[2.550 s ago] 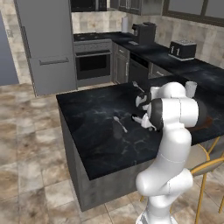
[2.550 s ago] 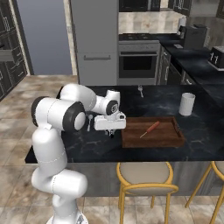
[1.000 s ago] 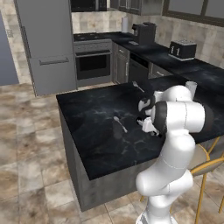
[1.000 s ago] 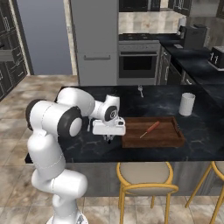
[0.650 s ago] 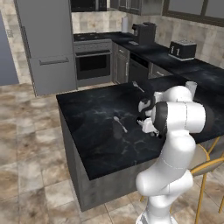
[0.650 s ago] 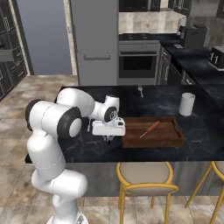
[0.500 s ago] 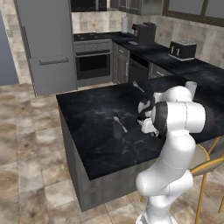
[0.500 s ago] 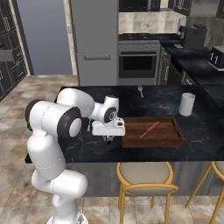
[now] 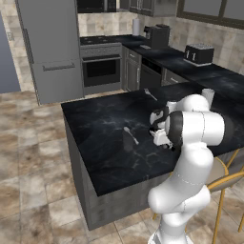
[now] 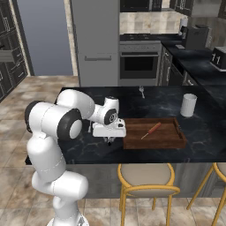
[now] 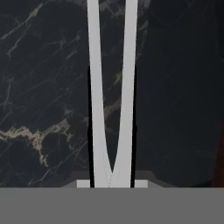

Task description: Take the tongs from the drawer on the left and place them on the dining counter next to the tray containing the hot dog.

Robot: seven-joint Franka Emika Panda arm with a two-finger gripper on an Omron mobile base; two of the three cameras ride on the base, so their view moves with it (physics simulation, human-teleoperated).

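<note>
In the hand view the tongs point(image 11: 97, 109) show as two slim silvery arms joined in a narrow V, running away over the marble. My gripper point(image 11: 111, 131) is shut on the tongs, a dark finger pressed along each outer side. From the right base view my gripper point(image 10: 110, 140) points down, very low over the black marble dining counter point(image 10: 84, 150), just left of the brown wooden tray point(image 10: 154, 144) that holds the hot dog point(image 10: 151, 129). The left base view has my gripper point(image 9: 163, 143) partly behind the arm. The drawer is at the left edge of the right base view.
A white cup point(image 10: 188, 105) stands beyond the tray's far right corner. Two small silvery utensils lie on the counter, one mid-counter point(image 9: 131, 135) and one near the far edge point(image 9: 150, 94). Stools point(image 10: 148, 176) stand at the near edge. Oven and dark cabinets line the back.
Compared with the oldest frames, the hand has sunk a little toward the counter beside the tray. Over the last second it has hardly moved, still holding the tongs.
</note>
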